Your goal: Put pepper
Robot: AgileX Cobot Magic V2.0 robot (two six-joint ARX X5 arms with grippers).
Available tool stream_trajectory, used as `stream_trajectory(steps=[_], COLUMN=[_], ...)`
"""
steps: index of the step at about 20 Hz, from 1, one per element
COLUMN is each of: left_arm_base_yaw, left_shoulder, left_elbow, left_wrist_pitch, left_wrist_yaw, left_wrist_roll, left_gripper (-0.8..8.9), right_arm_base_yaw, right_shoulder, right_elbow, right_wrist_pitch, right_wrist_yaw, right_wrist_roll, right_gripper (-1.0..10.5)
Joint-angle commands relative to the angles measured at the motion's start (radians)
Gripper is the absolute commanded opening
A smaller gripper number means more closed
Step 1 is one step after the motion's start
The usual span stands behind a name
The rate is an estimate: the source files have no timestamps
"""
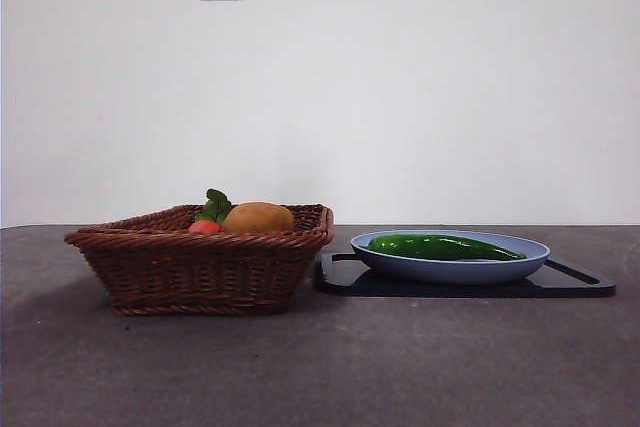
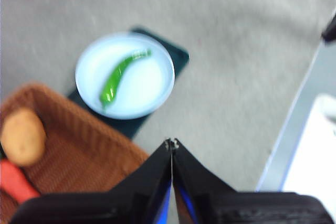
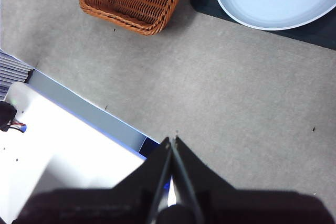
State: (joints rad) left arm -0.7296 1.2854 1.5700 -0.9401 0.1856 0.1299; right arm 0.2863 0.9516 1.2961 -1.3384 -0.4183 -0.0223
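Two black pincers, each seen from its own wrist camera. Left pincer [image 2: 171, 144]: two matte black jaws, wedge-shaped, broad at the base and tapering to thin tips; small pale specks at the very tips; a blue sheen along the inner faces near the base; picture blurred. Right pincer [image 3: 172, 140]: same matte black wedge form, narrowing to fine points; a glint of blue and white in the seam between the jaws; dark rounded body below.
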Motion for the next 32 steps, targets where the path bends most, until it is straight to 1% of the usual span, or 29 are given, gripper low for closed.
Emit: stream_trajectory(steps=[1,2,3,4,6,8,11,12,13,15,17,20,22,24,27,29,32], left_arm_base_yaw=[-0.006,0.004,0.028,0.054,0.129,0.225,0.391,0.449,0.508,0.608,0.676,0.735,0.750,0.755,0.758,0.758,0.758], left_shoulder=[0.004,-0.004,-0.017,-0.034,-0.091,-0.163,-0.256,-0.297,-0.345,-0.465,-0.595,-0.766,-0.855,-0.929,-1.023,-1.086,-1.167], left_elbow=[0.021,0.021,0.021,0.021,0.021,0.020,0.010,-0.015,-0.065,-0.227,-0.443,-0.763,-0.943,-1.098,-1.277,-1.373,-1.469], left_wrist_pitch=[0.014,0.034,0.094,0.151,0.259,0.322,0.342,0.350,0.382,0.510,0.679,0.919,1.014,1.066,1.081,1.082,1.081], left_wrist_yaw=[-0.023,-0.063,-0.098,-0.107,-0.105,-0.102,-0.097,-0.082,-0.056,-0.020,-0.030,-0.030,-0.031,-0.031,-0.028,-0.027,-0.029], left_wrist_roll=[0.035,0.038,0.039,0.048,0.062,0.057,0.053,0.053,0.050,0.046,0.047,0.040,0.010,-0.021,-0.054,-0.064,-0.083], left_gripper=[0.08,0.08,0.08,0.08,0.08,0.08,0.08,0.08,0.08,0.08,0.08,0.08,0.08,0.08,0.08,0.08,0.08], right_arm_base_yaw=[0.003,0.003,0.003,0.003,0.003,0.003,0.003,0.003,0.003,0.003,0.003,0.003,0.003,0.003,0.003,0.003,0.003], right_shoulder=[0.008,0.008,0.008,0.008,0.008,0.008,0.008,0.008,0.008,0.008,0.008,0.008,0.008,0.008,0.008,0.008,0.008], right_elbow=[0.018,0.018,0.018,0.018,0.018,0.018,0.018,0.018,0.018,0.018,0.018,0.018,0.018,0.018,0.018,0.018,0.018], right_wrist_pitch=[0.007,0.007,0.007,0.007,0.007,0.007,0.007,0.007,0.007,0.007,0.007,0.007,0.007,0.007,0.007,0.007,0.007], right_wrist_yaw=[0.002,0.002,0.002,0.002,0.002,0.002,0.002,0.002,0.002,0.002,0.002,0.002,0.002,0.002,0.002,0.002,0.002], right_wrist_roll=[0.006,0.006,0.006,0.006,0.006,0.006,0.006,0.006,0.006,0.006,0.006,0.006,0.006,0.006,0.006,0.006,0.006], right_gripper=[0.1,0.1,0.1,0.1,0.1,0.1,0.1,0.1,0.1,0.1,0.1,0.1,0.1,0.1,0.1,0.1,0.1])
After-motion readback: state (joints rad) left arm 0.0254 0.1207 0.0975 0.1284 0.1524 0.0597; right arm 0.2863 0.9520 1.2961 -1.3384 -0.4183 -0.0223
